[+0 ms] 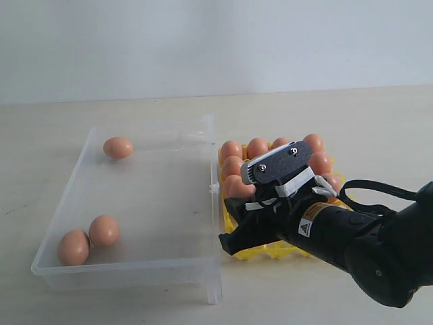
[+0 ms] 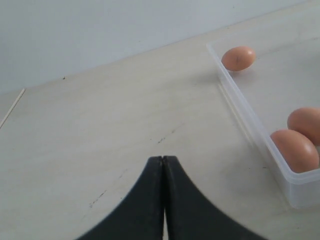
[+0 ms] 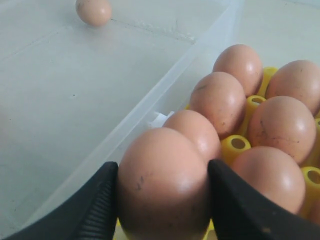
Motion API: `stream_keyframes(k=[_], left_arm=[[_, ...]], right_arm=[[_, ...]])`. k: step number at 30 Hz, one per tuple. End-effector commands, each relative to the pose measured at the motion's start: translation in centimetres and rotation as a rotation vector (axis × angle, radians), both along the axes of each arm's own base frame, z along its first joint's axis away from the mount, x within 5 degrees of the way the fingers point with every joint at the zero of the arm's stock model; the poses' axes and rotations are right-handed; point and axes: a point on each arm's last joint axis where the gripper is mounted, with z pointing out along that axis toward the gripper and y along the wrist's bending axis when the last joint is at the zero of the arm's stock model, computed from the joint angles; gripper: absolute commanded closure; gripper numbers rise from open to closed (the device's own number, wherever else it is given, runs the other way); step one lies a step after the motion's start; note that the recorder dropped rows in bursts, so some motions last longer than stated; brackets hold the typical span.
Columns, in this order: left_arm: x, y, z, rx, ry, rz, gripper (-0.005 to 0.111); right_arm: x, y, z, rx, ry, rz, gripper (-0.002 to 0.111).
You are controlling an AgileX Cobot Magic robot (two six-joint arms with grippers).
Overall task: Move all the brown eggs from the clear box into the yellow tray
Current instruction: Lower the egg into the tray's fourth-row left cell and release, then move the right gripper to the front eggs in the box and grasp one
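Pale, bare counter (image 1: 352, 135) runs back to a plain light wall, and both task containers sit side by side on it.

Seen from the right wrist view, the right gripper (image 3: 162, 200) has its black fingers (image 3: 97, 205) clamped on either side of one brown egg (image 3: 162, 180). That held egg hangs at the edge of the yellow tray (image 3: 235, 145) closest to the clear box (image 1: 152, 196). Whether it is seated in a cell cannot be told. In the exterior view this arm reaches in from 4 o'clock and covers much of the tray's near half.

Just beyond the held egg, the tray eggs (image 3: 282, 125) stand upright in neighbouring cells, packed close and in places touching. Yellow posts show between them. In the exterior view they fill the tray from about 9 o'clock round to 2 o'clock.

At 9 o'clock from the tray, its wall just beside the tray's edge, lies the clear box. A far egg (image 1: 118, 147) rests alone in its 11 o'clock corner. Two near eggs (image 1: 103, 230) lie touching each other in its 7 o'clock corner.

Well apart, outside the box, the left gripper (image 2: 163, 167) hangs over bare counter with its fingertips pressed together and nothing between them.
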Motion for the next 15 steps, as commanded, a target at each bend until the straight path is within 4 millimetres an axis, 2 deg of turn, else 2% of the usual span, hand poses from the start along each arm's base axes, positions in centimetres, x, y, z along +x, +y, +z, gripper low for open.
stream_keyframes(k=[1,3,10,13,15], left_arm=[[0.0,0.0,0.2,-0.005,-0.016,0.003,0.107],[0.0,0.0,0.2,-0.005,-0.016,0.003,0.107],[0.0,0.0,0.2,-0.005,-0.016,0.003,0.107],[0.0,0.0,0.2,-0.005,-0.016,0.003,0.107],[0.0,0.0,0.2,-0.005,-0.016,0.003,0.107]], right_arm=[[0.1,-0.1,-0.1,0.000,0.005,-0.001,0.054],[0.1,-0.1,-0.1,0.002,0.004,0.000,0.047],[0.0,-0.2,0.3,-0.013,0.004,0.002,0.049],[-0.3,-0.3,1.6,-0.027,-0.007,0.017,0.054],[-0.5,-0.5,3.3,-0.032,-0.017,0.030,0.060]])
